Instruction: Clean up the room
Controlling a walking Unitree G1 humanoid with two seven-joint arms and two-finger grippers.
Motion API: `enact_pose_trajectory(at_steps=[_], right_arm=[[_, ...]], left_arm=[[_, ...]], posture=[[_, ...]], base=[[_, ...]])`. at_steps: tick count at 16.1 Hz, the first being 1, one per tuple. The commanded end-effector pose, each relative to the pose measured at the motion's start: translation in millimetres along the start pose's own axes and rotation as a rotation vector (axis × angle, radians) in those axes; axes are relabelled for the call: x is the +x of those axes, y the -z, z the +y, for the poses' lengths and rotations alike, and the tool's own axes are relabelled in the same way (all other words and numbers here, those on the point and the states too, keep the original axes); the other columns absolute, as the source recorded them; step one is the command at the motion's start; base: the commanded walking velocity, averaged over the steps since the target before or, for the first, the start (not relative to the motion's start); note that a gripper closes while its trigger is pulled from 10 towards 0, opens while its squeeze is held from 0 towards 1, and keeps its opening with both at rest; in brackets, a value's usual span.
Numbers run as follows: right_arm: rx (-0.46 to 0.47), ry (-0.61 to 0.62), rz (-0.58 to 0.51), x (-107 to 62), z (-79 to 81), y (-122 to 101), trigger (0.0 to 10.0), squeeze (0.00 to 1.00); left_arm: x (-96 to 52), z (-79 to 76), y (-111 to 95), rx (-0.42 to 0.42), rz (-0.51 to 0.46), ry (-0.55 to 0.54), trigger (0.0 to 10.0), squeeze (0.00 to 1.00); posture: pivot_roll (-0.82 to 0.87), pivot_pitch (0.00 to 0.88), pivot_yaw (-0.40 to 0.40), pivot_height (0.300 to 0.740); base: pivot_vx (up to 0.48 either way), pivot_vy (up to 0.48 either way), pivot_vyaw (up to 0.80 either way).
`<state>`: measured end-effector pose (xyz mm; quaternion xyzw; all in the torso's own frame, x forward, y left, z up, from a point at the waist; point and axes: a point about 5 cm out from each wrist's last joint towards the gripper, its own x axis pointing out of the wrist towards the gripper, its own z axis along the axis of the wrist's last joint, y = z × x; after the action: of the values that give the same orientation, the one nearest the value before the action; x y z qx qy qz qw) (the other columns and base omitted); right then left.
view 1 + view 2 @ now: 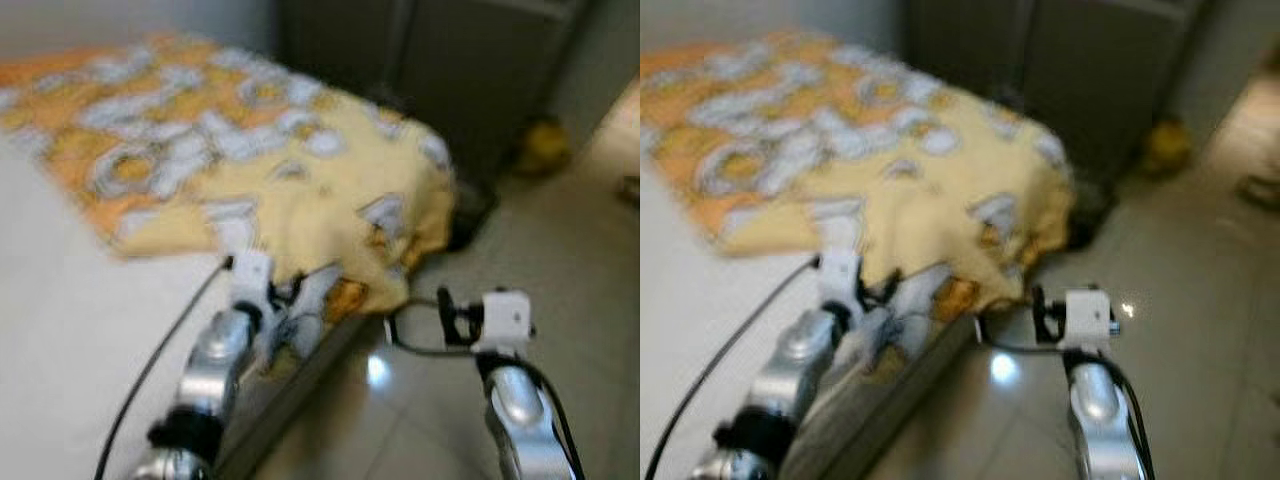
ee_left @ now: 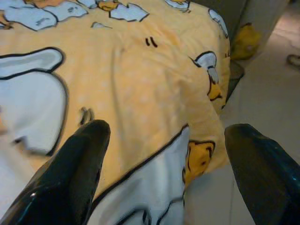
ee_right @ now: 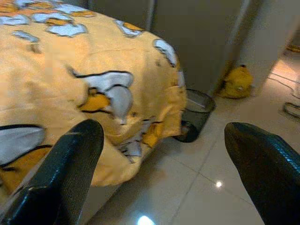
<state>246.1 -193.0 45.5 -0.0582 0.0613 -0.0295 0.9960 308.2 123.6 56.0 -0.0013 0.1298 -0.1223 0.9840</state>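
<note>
Head views, both blurred, so the robot is probably moving: a bed with a pale sheet takes up the robot's left side. A yellow blanket printed with white and orange cartoon figures lies across it and spills over the corner nearest the robot, hanging toward the tiled floor. The untidy overhang looks like the thing to put right. A dark cabinet stands behind the bed.

Left gripper: raised over the hanging blanket corner, fingers spread wide and holding nothing. Fabric shows between them in the left wrist view. Judgement: it is lined up to take that corner, not yet closed on it.

Right gripper: out over the floor just beside the bed corner, also spread wide and empty. It seems placed to catch the hanging edge from the side.

Smaller items: a dark mesh bin on the floor against the bed's far corner, partly under the blanket. A yellow object at the cabinet foot, too blurred to name.
</note>
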Motion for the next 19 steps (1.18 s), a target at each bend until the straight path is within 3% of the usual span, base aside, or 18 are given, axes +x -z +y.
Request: enact_pose_trajectory(at_steps=[1, 5, 7, 9, 11, 13, 14, 16, 17, 19], right_arm=[[-0.036, -0.014, 0.002, 3.6, -4.7, -4, 10.0, 0.00], [-0.030, -0.043, 0.033, 4.0, -3.0, 1, 10.0, 0.00], [-0.037, -0.059, 0.069, -1.1, -0.9, 7, 10.0, 0.00], [-0.042, -0.087, 0.083, -7.7, 0.8, 9, 10.0, 0.00], [-0.055, -0.126, 0.101, -19.0, -1.6, 11, 10.0, 0.00], [-0.062, -0.173, 0.136, -30.9, 2.5, 17, 10.0, 0.00], [-0.064, -0.204, 0.151, -41.1, 8.5, 18, 10.0, 0.00], [-0.080, -0.256, 0.166, -55.9, 18.4, 21, 10.0, 0.00], [-0.092, -0.274, 0.171, -61.7, 19.9, 21, 10.0, 0.00], [-0.105, -0.280, 0.188, -79.5, 18.4, 20, 10.0, 0.00]], left_arm=[[4.4, -2.4, 0, -0.010, 0.027, -0.034, 10.0, 0.00], [5.8, 1.5, 3, 0.012, 0.047, -0.068, 10.0, 0.00], [5.9, 7.9, 14, 0.097, 0.137, -0.128, 10.0, 0.00], [6.3, 5.0, 29, 0.061, 0.237, -0.136, 10.0, 0.00], [5.9, -9.5, 43, 0.001, 0.266, -0.106, 10.0, 0.00], [6.1, -23.8, 55, -0.095, 0.255, -0.093, 10.0, 0.00], [6.6, -23.4, 54, -0.084, 0.228, -0.119, 10.0, 0.00], [10.2, -18.1, 45, -0.025, 0.174, -0.167, 10.0, 0.00], [11.6, -10.0, 43, 0.032, 0.173, -0.228, 10.0, 0.00], [8.0, 14.9, 42, 0.043, 0.166, -0.377, 10.0, 0.00]], posture=[[0.03, 0.000, -0.035, 0.740], [0.03, 0.000, -0.037, 0.740], [0.02, 0.000, -0.044, 0.740], [0.01, 0.000, -0.058, 0.740], [0.01, 0.000, -0.107, 0.740], [0.00, 0.042, -0.141, 0.740], [-0.01, 0.078, -0.143, 0.740], [-0.03, 0.118, -0.142, 0.740], [-0.05, 0.155, -0.140, 0.740], [-0.09, 0.214, -0.137, 0.740]], base=[[0.480, 0.000, 0.60], [0.000, 0.000, 0.53], [0.000, 0.000, 0.00], [0.000, 0.000, 0.00], [0.000, 0.000, 0.00], [0.000, 0.000, 0.00], [0.000, 0.000, 0.00], [0.000, 0.000, 0.00], [0.000, 0.000, 0.00], [0.000, 0.000, 0.00]])
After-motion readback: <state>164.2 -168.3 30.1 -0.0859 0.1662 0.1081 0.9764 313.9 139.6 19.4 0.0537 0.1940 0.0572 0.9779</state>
